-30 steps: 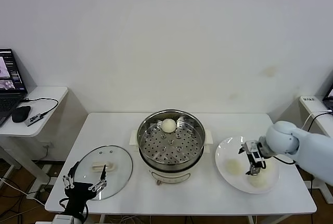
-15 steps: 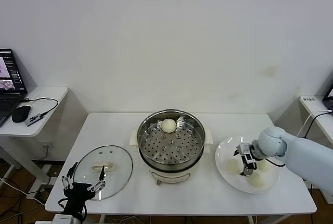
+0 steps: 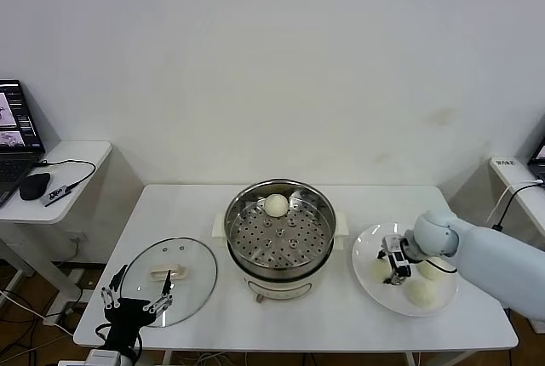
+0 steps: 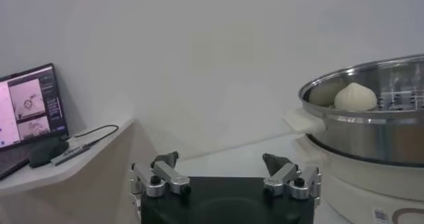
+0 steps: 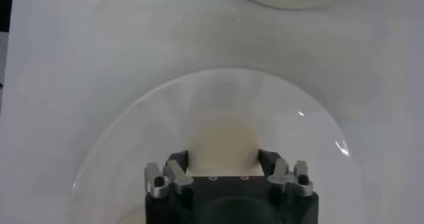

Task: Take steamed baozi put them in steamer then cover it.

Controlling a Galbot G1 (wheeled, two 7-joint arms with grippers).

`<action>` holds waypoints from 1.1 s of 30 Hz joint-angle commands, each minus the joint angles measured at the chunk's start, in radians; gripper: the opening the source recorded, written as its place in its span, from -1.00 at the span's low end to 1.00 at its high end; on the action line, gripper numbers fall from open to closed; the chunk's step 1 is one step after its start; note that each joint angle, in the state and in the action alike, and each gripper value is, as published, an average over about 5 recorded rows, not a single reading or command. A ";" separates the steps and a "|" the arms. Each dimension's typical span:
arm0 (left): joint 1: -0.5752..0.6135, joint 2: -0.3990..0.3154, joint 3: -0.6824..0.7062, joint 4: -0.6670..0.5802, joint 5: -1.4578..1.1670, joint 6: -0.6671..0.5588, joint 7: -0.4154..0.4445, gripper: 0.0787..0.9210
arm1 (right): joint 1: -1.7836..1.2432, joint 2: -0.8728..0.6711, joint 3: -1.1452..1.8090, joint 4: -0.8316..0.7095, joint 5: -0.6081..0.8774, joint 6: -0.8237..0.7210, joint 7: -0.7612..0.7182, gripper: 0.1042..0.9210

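Note:
The steel steamer point(image 3: 277, 231) stands at the table's middle on its white base, with one baozi point(image 3: 275, 205) on the perforated tray at the back. Three more baozi lie on the white plate point(image 3: 369, 245) at the right. My right gripper point(image 3: 393, 264) is low over the plate's left baozi point(image 3: 378, 271). In the right wrist view the open jaws point(image 5: 222, 158) straddle that baozi point(image 5: 225, 139). The glass cover point(image 3: 168, 270) lies flat at the front left. My left gripper point(image 3: 136, 306) is parked, open and empty, at the front left edge.
The other two baozi point(image 3: 433, 269) point(image 3: 421, 294) lie right of my right gripper. A side table at far left holds a laptop point(image 3: 15, 132) and a mouse point(image 3: 34, 185). The left wrist view shows the steamer point(image 4: 371, 129) and its baozi point(image 4: 356, 97).
My right gripper has moved left across the plate, from over the plate's middle to the left baozi, and sits lower. The left arm has not moved.

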 commanded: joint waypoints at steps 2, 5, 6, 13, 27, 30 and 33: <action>0.002 0.002 0.000 -0.005 -0.001 -0.001 -0.001 0.77 | 0.093 -0.034 -0.024 0.038 0.036 -0.007 -0.040 0.34; 0.001 0.003 0.001 -0.008 -0.002 -0.001 -0.001 0.77 | 0.197 -0.066 -0.049 0.069 0.082 -0.013 -0.067 0.33; 0.001 0.003 0.002 -0.009 -0.002 -0.001 -0.001 0.77 | 0.236 -0.075 -0.058 0.077 0.100 -0.016 -0.072 0.34; 0.001 0.008 0.007 -0.018 -0.003 -0.001 -0.001 0.77 | 0.533 -0.102 -0.221 0.144 0.236 -0.048 -0.090 0.34; -0.020 0.011 0.005 -0.021 -0.008 0.001 -0.002 0.77 | 0.873 0.217 -0.418 0.182 0.548 -0.194 -0.009 0.34; -0.026 0.010 0.003 -0.019 -0.009 0.002 -0.002 0.77 | 0.831 0.298 -0.406 0.167 0.601 -0.231 0.024 0.35; -0.032 0.008 -0.001 -0.021 -0.011 0.004 -0.001 0.77 | 0.788 0.378 -0.408 0.133 0.630 -0.258 0.055 0.36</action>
